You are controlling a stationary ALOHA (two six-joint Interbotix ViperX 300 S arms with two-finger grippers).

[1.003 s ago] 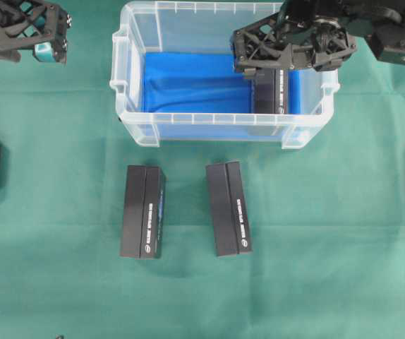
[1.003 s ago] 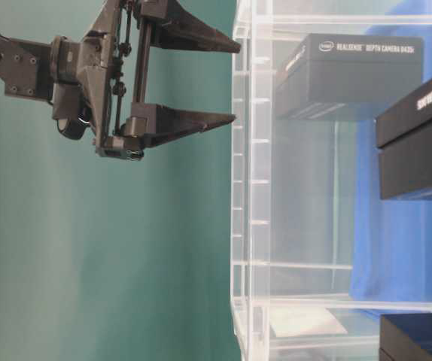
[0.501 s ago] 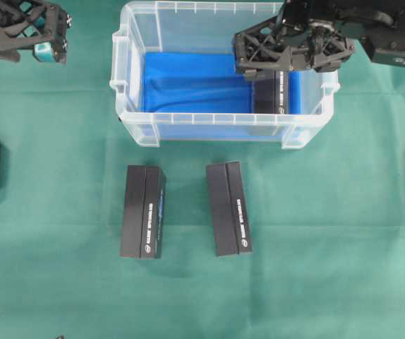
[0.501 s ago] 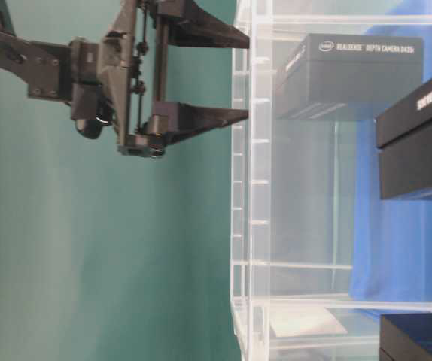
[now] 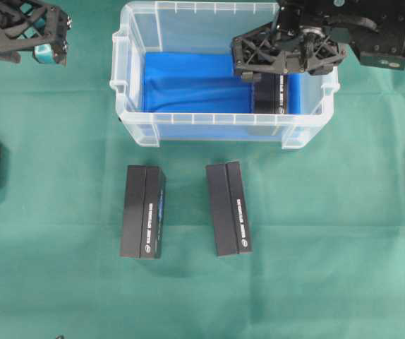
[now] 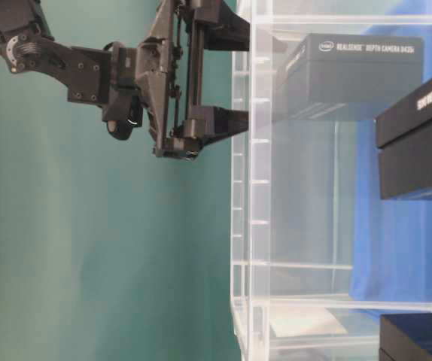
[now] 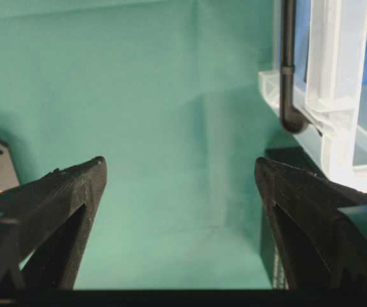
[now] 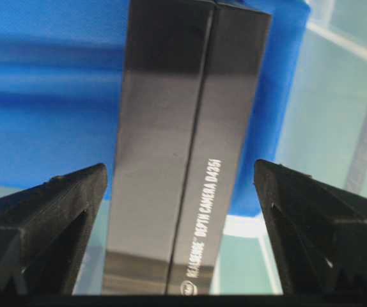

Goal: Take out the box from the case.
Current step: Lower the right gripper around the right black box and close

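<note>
The right pincer (image 5: 262, 70) has come down over the last second from just above the rim of the case (image 5: 224, 126) into its right end, and in the table-level view its two fingers (image 6: 227, 120) now cross the clear wall where a moment ago they stopped short of it. Its jaws stand wide and hold nothing; the wrist view shows the black RealSense depth camera box (image 8: 183, 147) lying between the two fingers with a clear gap on either side, resting on the blue cloth (image 5: 188, 81) at the right end of the case, close to the right wall. That puts the pincer astride the box but, as far as I can judge, not yet low enough or closed for a grip, so the reach looks nearly done and the closing is what remains. The left pincer (image 7: 180, 185) is also spread wide and empty, parked over the green worktop (image 5: 315, 268) beside the case's left corner, unchanged. Two more black boxes (image 5: 143, 211) lie side by side on the worktop in front of the case, so the one inside appears to be the last to come out.
</note>
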